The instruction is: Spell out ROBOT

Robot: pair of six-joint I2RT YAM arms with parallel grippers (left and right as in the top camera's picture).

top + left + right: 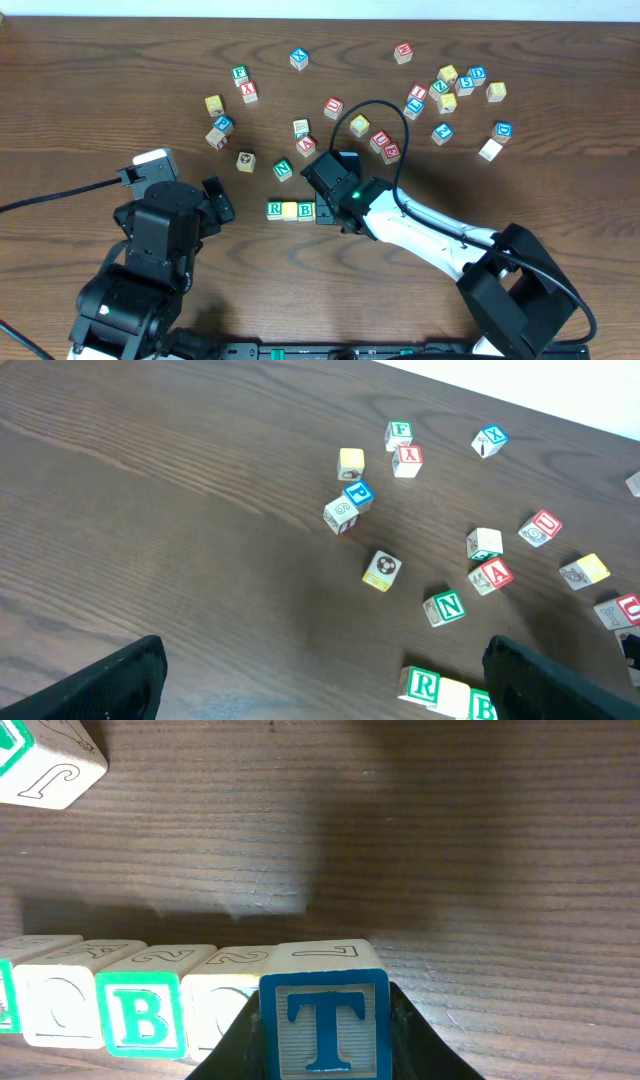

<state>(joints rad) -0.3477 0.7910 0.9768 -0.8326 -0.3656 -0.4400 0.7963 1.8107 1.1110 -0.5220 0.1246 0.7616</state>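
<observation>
A row of letter blocks lies on the table: green R [274, 209], a pale O [290, 210], green B [306, 210]. In the right wrist view the row reads B [142, 1011], a pale block [222, 1005], then a blue T block [325, 1020]. My right gripper [325, 1030] is shut on the T block, holding it at the row's right end, touching the pale block. It shows in the overhead view [330, 210] over the row's end. My left gripper [320, 680] is open and empty, left of the row [215, 205].
Several loose letter blocks are scattered across the far half: N [283, 170], A [306, 146], P [222, 125], F [239, 74], X [299, 58], U [333, 107], and a cluster at the far right [450, 90]. A black cable loops over the right arm [385, 130].
</observation>
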